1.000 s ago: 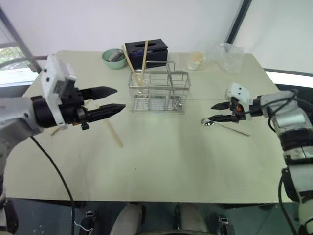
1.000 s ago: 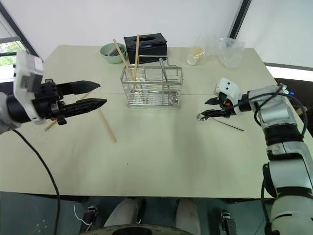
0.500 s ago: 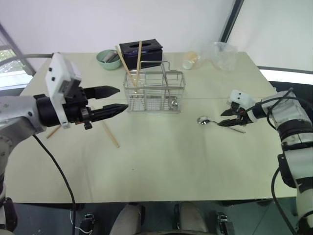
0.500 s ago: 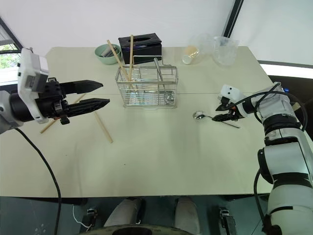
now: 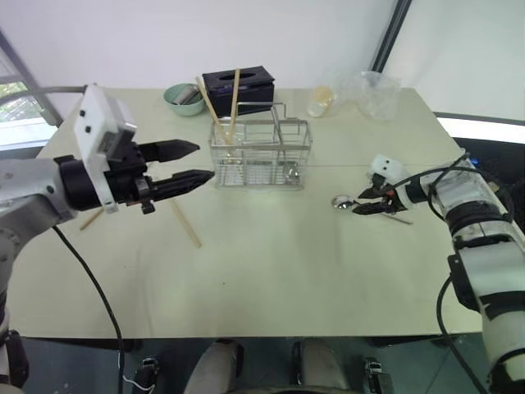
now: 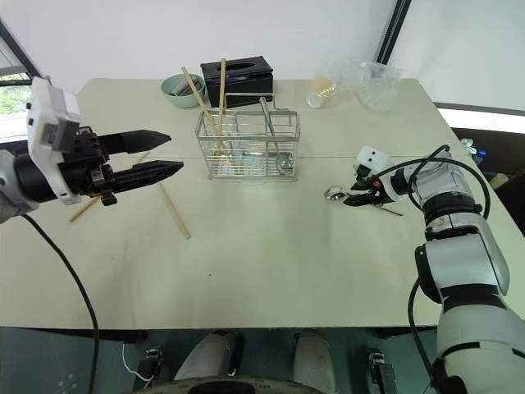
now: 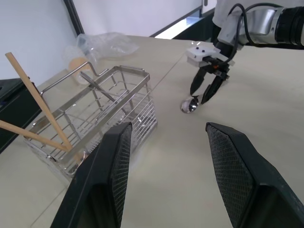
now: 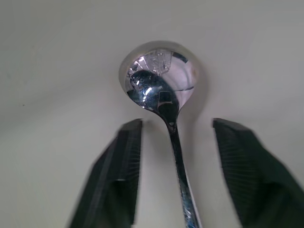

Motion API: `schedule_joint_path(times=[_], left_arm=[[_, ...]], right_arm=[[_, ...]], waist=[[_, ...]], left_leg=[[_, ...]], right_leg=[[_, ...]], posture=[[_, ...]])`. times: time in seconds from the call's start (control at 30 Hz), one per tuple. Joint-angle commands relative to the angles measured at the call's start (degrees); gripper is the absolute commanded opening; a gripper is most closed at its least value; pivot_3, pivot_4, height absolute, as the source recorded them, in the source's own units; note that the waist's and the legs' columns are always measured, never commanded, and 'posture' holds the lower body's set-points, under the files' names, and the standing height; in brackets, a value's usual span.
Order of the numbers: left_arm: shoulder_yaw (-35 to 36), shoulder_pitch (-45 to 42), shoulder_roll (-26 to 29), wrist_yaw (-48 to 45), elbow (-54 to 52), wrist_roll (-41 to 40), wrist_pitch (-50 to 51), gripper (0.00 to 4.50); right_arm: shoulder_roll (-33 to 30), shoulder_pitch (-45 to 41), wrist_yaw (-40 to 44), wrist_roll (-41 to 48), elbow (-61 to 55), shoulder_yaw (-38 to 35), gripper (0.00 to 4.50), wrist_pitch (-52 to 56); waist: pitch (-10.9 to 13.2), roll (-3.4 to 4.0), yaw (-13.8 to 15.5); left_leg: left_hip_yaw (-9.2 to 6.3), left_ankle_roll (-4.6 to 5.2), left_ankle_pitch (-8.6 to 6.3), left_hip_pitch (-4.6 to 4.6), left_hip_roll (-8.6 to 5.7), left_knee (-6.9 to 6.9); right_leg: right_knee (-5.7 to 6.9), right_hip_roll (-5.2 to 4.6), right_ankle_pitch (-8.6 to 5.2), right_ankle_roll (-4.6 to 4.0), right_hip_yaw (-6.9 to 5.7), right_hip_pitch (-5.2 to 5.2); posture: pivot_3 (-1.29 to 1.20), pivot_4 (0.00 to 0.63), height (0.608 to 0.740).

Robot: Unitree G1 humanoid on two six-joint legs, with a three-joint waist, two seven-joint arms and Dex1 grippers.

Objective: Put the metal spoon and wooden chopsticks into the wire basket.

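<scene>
A: Metal spoon (image 5: 343,201) where, which way?
B: Flat on table (image 5: 271,263), right of centre in head view. 1 spoon; bowl end left toward the wire basket (image 5: 261,154), handle runs right, slightly down-frame.
A: R gripper (image 5: 361,203)?
B: Over the handle just behind the bowl, fingers (image 8: 124,171) straddling it, apart, not touching.
A: Wooden chopsticks?
B: 4 total: 2 upright-tilted in basket's left compartment (image 5: 225,103), 2 flat on table (image 5: 187,223).
A: L gripper (image 5: 197,162)?
B: Fingers apart, holding nothing, left of the basket.
</scene>
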Motion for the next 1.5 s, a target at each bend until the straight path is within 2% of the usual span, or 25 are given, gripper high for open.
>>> schedule_joint_path(times=[0.03, 0.07, 0.3, 0.37, 0.47, 0.57, 0.67, 0.77, 0.93, 1.1, 1.23, 1.3, 1.5], left_arm=[[1.13, -1.83, 0.91, 0.21, -0.22, 0.61, -1.38, 2.54], [1.11, -1.92, 0.93, 0.2, -0.14, 0.63, -1.39, 2.54], [0.55, -3.31, 0.57, 0.43, 0.74, 1.05, -1.46, 2.54], [0.37, -3.49, 0.34, 0.56, 0.93, 1.23, -1.54, 2.54], [0.78, -3.06, -0.31, 1.3, 1.68, 1.56, -1.69, 2.54], [1.03, -2.02, -0.74, 1.73, 1.93, 2.37, -2.3, 2.54], [1.13, -1.0, -1.54, 2.25, 2.73, 3.6, -3.02, 2.54], [0.9, -0.15, -2.61, 2.63, 4.28, 5.44, -4.13, 2.54], [0.3, 0.04, -4.25, 3.05, 6.11, 7.85, -5.74, 2.54], [-0.44, -0.78, -5.34, 3.22, 6.06, 8.84, -6.24, 2.54], [0.36, -1.47, -5.6, 3.74, 5.98, 8.81, -5.69, 2.54], [0.89, -1.33, -5.41, 4.05, 5.7, 8.6, -5.36, 2.54], [2.73, -0.29, -5.28, 5.89, 3.95, 7.57, -4.35, 2.54]], right_arm=[[-0.5, -2.04, 0.46, 0.38, -0.18, -1.63, 0.26, -0.45], [-0.51, -2.01, 0.5, 0.27, -0.18, -1.65, 0.03, -0.61], [-0.71, -1.13, 0.27, 0.49, -1.12, -2.2, 0.03, -2.47], [-1.19, 0.33, 3.81, 2.95, -4.6, -3.64, 0.03, -3.77], [-2.92, 6.63, 12.67, 11.25, -22.21, -7.45, 0.03, 1.47], [-4.42, 13.78, 14.54, 21.9, -46.1, -12.08, 0.03, 15.75], [-3.62, 15.76, 10.0, 32.61, -62.8, -17.38, 0.03, 30.79], [2.06, 10.28, -1.22, 40.57, -68.99, -22.52, 0.03, 41.83], [12.81, 0.72, -19.54, 41.6, -66.37, -25.94, 0.03, 43.72], [21.12, -5.17, -33.5, 35.42, -56.05, -24.96, 0.03, 32.52], [24.8, -7.65, -39.63, 31.15, -45.86, -24.57, 0.03, 21.89], [25.99, -8.69, -41.42, 30.38, -41.47, -24.89, 0.03, 18.36], [29.15, -7.96, -43.75, 28.86, -32.81, -24.2, 0.03, 11.27]], waist=[[0.0, -0.01, -0.02], [-0.01, -0.02, -0.05], [-0.01, -0.02, -0.11], [-0.02, -0.02, -0.13], [-0.01, -0.02, -0.01], [0.0, 0.01, 0.16], [0.0, 0.01, 0.13], [-0.06, -0.09, 0.12], [-0.09, -0.15, 0.43], [-0.15, -0.25, 0.38], [-0.19, -0.31, 0.04], [-0.24, -0.39, -0.1], [-0.21, -0.35, -0.44]], left_leg=[[0.0, 0.0, 0.0, -0.01, 0.0, 0.0], [0.0, 0.0, 0.0, -0.01, 0.0, 0.0], [-0.01, -0.03, 0.02, 0.01, 0.01, 0.01], [-0.01, -0.03, 0.02, 0.01, 0.01, 0.01], [-0.04, -0.03, 0.02, -0.01, 0.02, 0.01], [-0.07, -0.03, 0.02, -0.04, 0.02, 0.02], [-0.1, -0.03, 0.02, -0.05, 0.03, 0.02], [-0.08, -0.02, 0.01, -0.01, 0.11, 0.02], [-0.2, -0.02, 0.01, 0.05, 0.21, 0.01], [-0.23, -0.01, 0.02, 0.04, -0.02, 0.03], [-0.16, -0.01, 0.04, -0.16, -0.14, 0.03], [-0.14, -0.01, 0.04, -0.17, -0.21, 0.07], [-0.21, 0.06, -0.01, -0.17, -0.3, 0.04]], right_leg=[[0.0, 0.0, 0.0, 0.0, 0.0, 0.0], [0.0, 0.0, 0.0, 0.0, 0.0, 0.0], [0.01, 0.01, 0.0, 0.01, 0.0, 0.0], [0.02, 0.02, 0.0, 0.01, 0.0, -0.01], [0.01, 0.02, 0.02, 0.04, -0.01, 0.0], [0.06, 0.02, 0.03, 0.06, -0.01, -0.01], [0.01, 0.01, 0.03, 0.06, -0.02, -0.01], [-0.08, -0.04, 0.02, 0.03, 0.02, 0.01], [0.01, 0.07, -0.06, -0.22, 0.02, -0.13], [0.16, 0.05, 0.05, -0.06, -0.01, -0.35], [0.5, -0.03, 0.22, -0.24, 0.04, -0.74], [1.07, -0.12, 0.27, -0.32, 0.06, -1.05], [1.07, -0.09, 0.26, -0.32, 0.07, -1.18]], posture=[[0.0, 0.15, 0.643], [0.0, 0.15, 0.643], [0.0, 0.15, 0.643], [0.0, 0.15, 0.643], [0.0, 0.15, 0.643], [0.0, 0.15, 0.643], [0.0, 0.15, 0.643], [0.0, 0.15, 0.643], [0.0, 0.15, 0.643], [0.0, 0.15, 0.643], [0.0, 0.15, 0.643], [0.0, 0.15, 0.643], [0.0, 0.15, 0.643]])
